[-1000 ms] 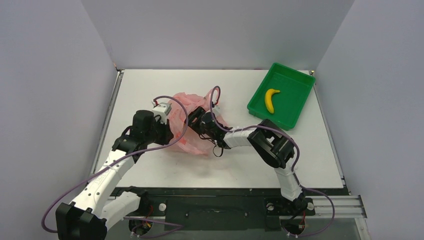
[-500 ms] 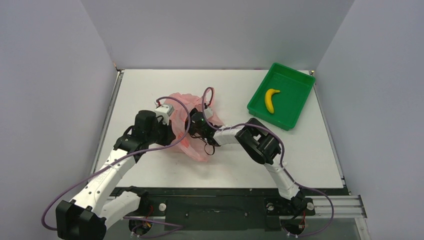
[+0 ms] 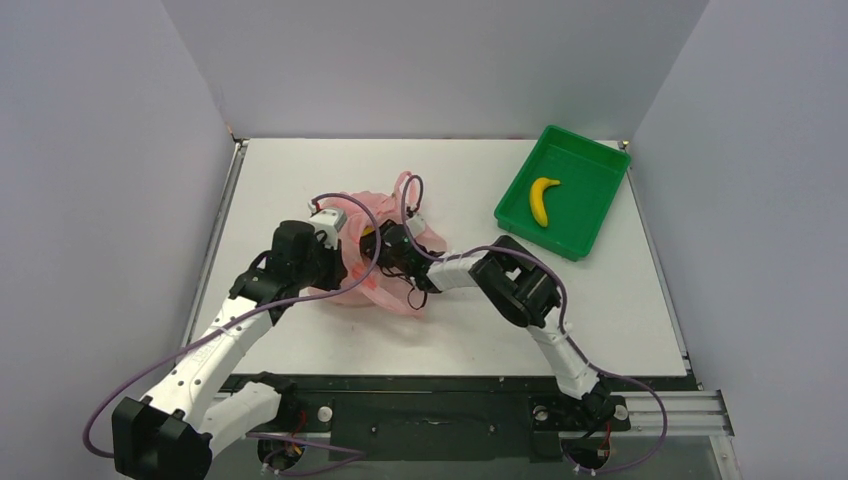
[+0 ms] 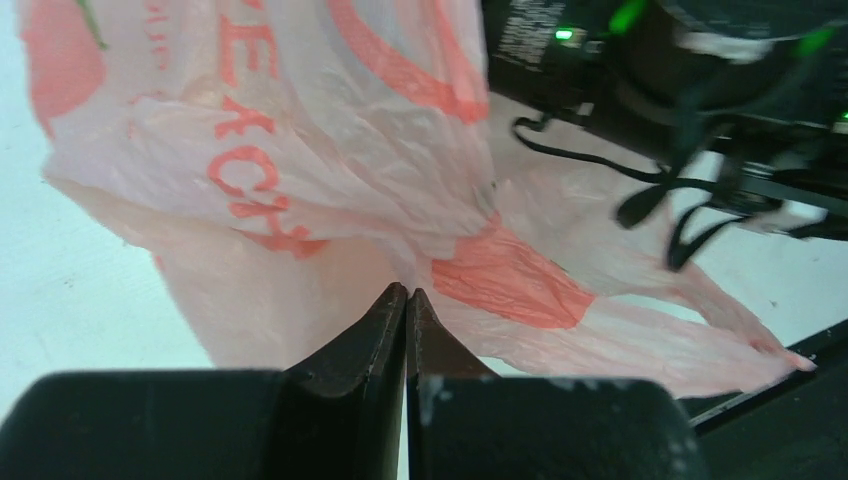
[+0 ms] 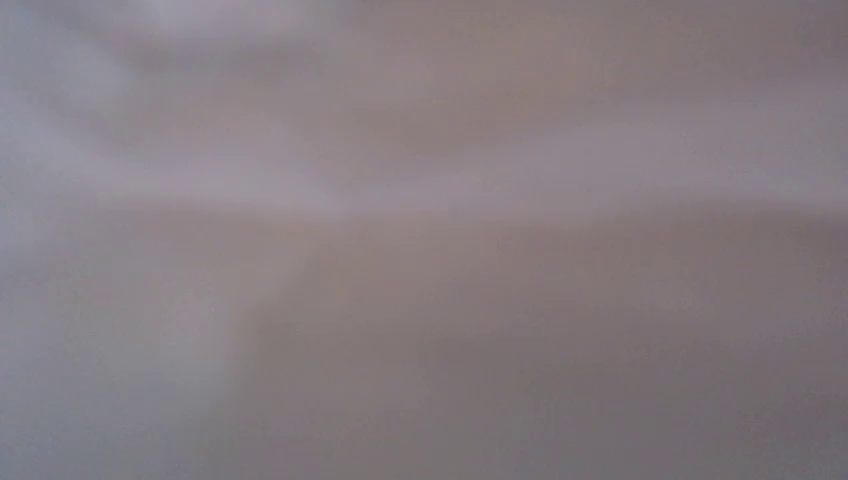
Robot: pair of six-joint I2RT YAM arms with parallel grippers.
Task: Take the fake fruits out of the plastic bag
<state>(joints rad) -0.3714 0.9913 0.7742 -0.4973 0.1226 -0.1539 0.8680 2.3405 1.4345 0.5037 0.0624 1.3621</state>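
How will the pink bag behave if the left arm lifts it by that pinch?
Likely floppy: the plastic bag creases and gathers at the left end effector. Probably light and slippery, since the film looks thin and translucent.

top: looking down from above the 6 o'clock edge, covering the whole table (image 3: 300, 170) | left wrist: facing close onto the pink bag (image 4: 300, 150), sharing it with top, 9 o'clock of table centre | right wrist: showing only close blur

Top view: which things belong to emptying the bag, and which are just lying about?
Job: translucent pink crinkly plastic bag, pinched by the left gripper; curved yellow plastic banana.
Lying about: rigid green rectangular tray, holding that banana.
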